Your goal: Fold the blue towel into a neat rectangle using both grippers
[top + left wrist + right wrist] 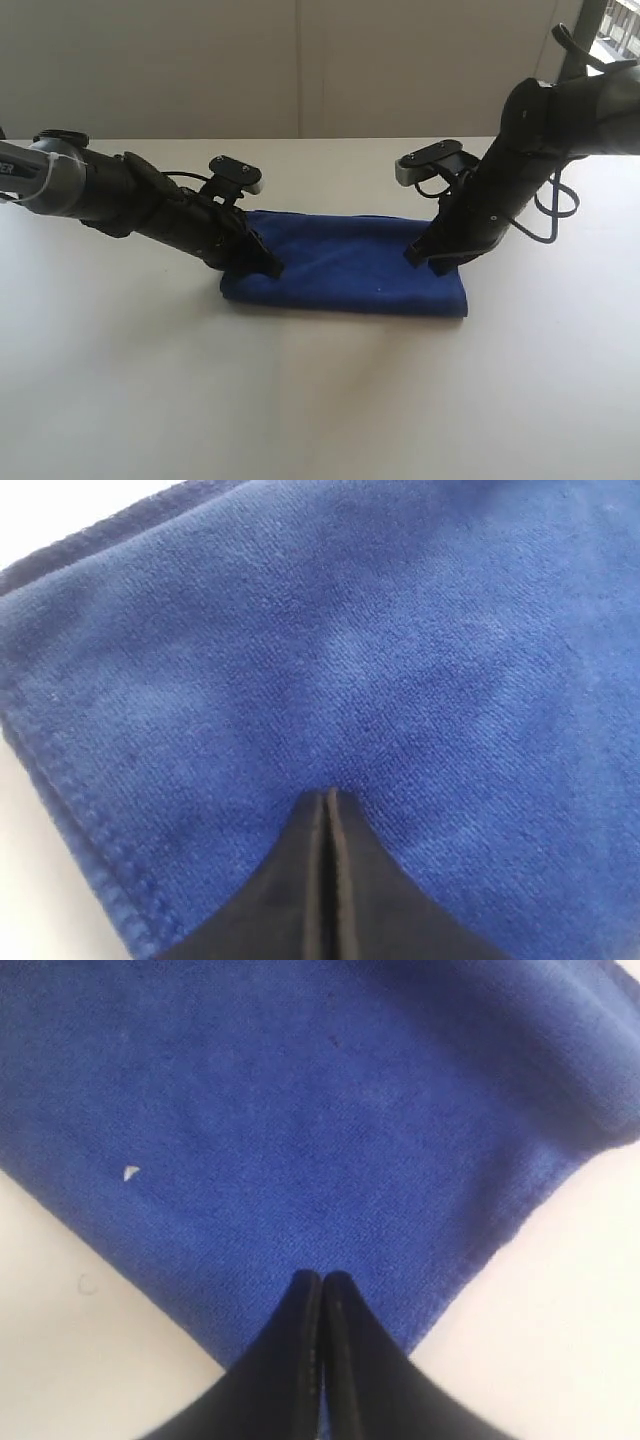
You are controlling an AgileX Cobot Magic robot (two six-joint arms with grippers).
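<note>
The blue towel (pixel 350 265) lies flat on the white table (pixel 320 400) as a folded rectangle, long side across the view. My left gripper (pixel 272 268) is shut, its tips resting on the towel's left end near the front edge. In the left wrist view the closed tips (pixel 329 795) press onto the towel's nap (pixel 380 650), with no cloth pinched between them. My right gripper (pixel 420 258) is also shut, held just above the towel's right part. The right wrist view shows its tips (pixel 322 1278) above the towel (pixel 300 1110) close to a corner, with nothing held.
Bare white table surrounds the towel on all sides. A pale wall (pixel 300 60) rises behind the table's far edge. Black cables (pixel 555 205) loop beside the right arm. A tiny white speck (pixel 131 1172) sits on the towel.
</note>
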